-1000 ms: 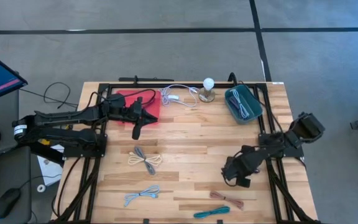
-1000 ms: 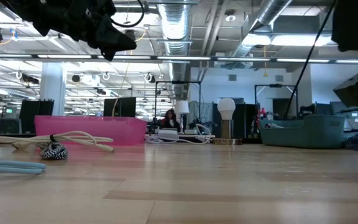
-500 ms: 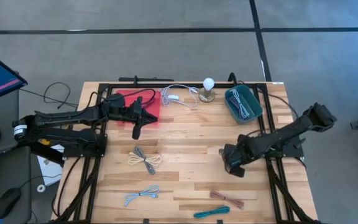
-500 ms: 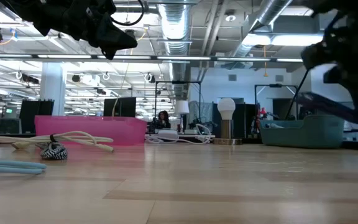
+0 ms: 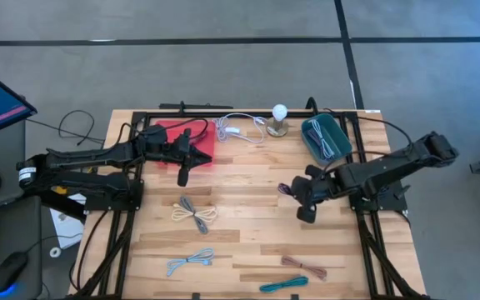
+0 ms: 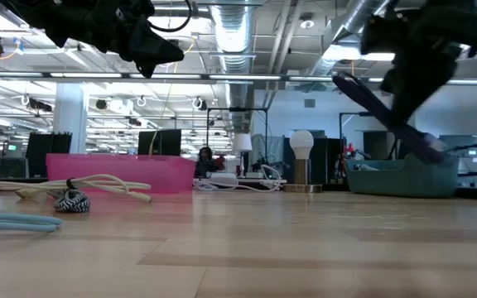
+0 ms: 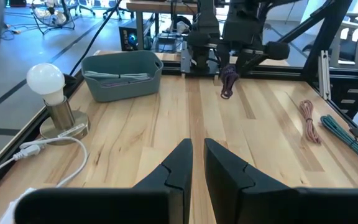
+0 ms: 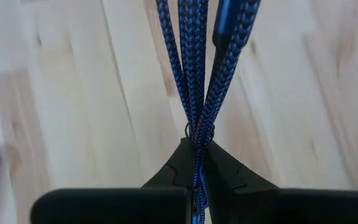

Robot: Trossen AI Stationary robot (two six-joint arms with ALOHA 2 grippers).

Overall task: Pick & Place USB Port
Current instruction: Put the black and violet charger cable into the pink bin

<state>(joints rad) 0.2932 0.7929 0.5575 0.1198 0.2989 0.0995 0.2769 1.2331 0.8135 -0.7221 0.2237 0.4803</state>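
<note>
Overhead and table-level cameras share the table (image 5: pixel 257 200); wrist cameras look close along fingers.
</note>
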